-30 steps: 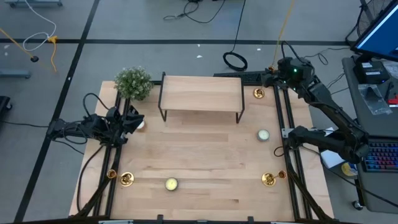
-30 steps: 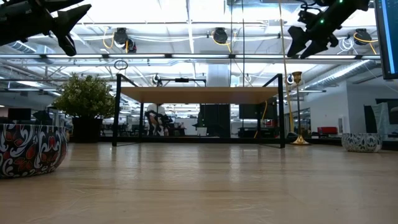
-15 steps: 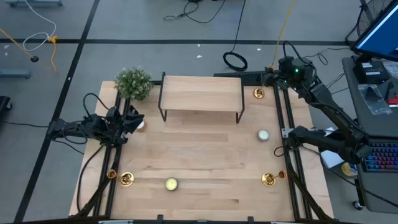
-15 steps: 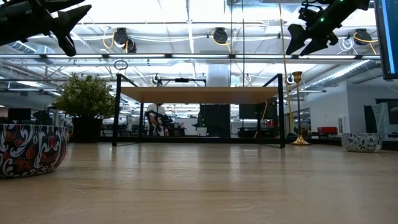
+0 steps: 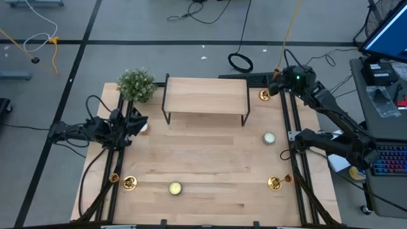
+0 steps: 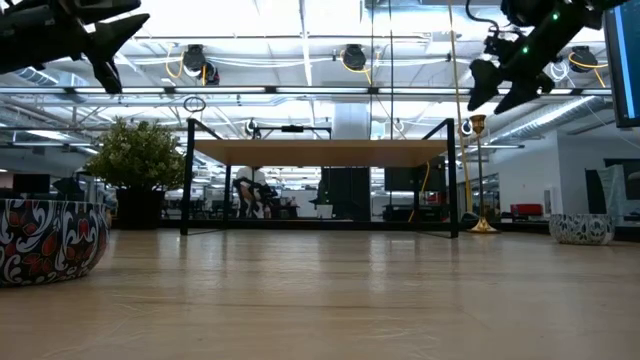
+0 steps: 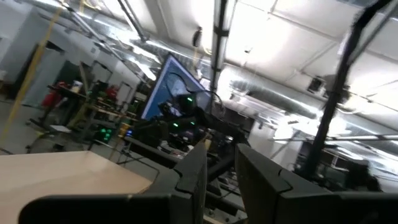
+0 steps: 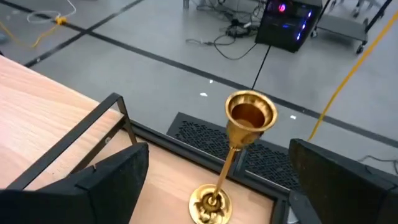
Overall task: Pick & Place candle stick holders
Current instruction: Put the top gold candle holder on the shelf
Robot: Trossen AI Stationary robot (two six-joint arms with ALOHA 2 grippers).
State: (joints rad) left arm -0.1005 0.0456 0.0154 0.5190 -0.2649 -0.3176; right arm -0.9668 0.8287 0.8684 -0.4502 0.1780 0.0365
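Candlestick holders of shiny brass, thin-stemmed on round flared bases, stand around the pale wooden shelf with black metal legs [image 5: 205, 95]: a tall one [image 5: 264, 95] just right of the shelf, upright on the wooden table [image 5: 210, 159], and two more [image 5: 129, 183] [image 5: 275, 183] well in front of the shelf near the table's front corners. The right gripper [image 5: 275, 83] hangs above the tall one with its fingers spread wide, and in the right wrist view the brass cup [image 8: 249, 114] sits between the two dark fingers [image 8: 112, 180], untouched. The left gripper [image 5: 135, 123] waits raised to the left of the shelf beside the green bushy plant [image 5: 136, 84], its fingers [image 7: 194, 177] nearly together on nothing.
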